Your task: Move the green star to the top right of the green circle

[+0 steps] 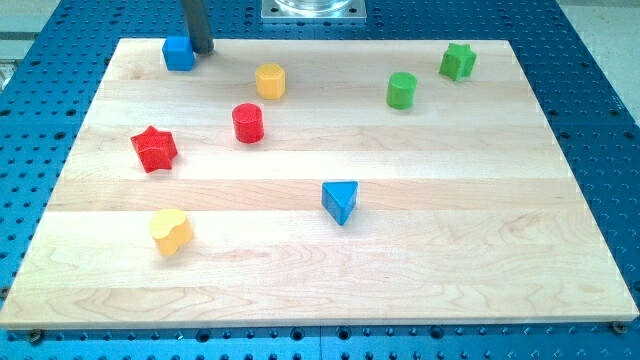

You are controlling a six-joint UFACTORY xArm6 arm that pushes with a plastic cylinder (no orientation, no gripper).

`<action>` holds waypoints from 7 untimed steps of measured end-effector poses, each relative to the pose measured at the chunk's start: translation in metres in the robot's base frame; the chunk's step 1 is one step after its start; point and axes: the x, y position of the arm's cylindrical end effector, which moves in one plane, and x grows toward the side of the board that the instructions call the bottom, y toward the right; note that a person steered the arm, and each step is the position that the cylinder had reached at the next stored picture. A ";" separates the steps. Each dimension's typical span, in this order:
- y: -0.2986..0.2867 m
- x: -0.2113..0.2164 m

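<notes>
Nearest: yellow heart [171,231] sits lowest in the view, at the left; blue triangle [340,201] is a little farther up, near the middle.
Surface: pale wooden surface [480,260] on a blue perforated base [600,120].
Tool: a bare rod with no jaws, so there is nothing wide or narrow to report and it holds nothing; my tip [201,51] rests at the top-left edge, just right of the blue cube [178,54] and close to touching it.
Green star: [458,61] near the top-right corner.
Green circle: [401,90] just down-left of the star, with a small gap between them.
Progress: I judge the star already lies up-right of the circle, so little or no pushing seems left.
Step in hand: bring my tip across from far left without disturbing anything.
Route: I'd run along the top edge, above the yellow cylinder [270,80], keeping clear of the circle.
Contact: if a nudge is needed, I'd come at the star from its lower-left side, centred, and push briefly.
Risk: an off-centre push may spin the star or send it off the nearby edge.
Bystanders: red cylinder [248,123] and red star [154,148] are well apart from the route.
</notes>
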 end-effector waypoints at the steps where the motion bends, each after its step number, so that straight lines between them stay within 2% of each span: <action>1: 0.000 0.000; 2: 0.020 -0.004; 5: 0.229 0.001; 7: 0.401 0.012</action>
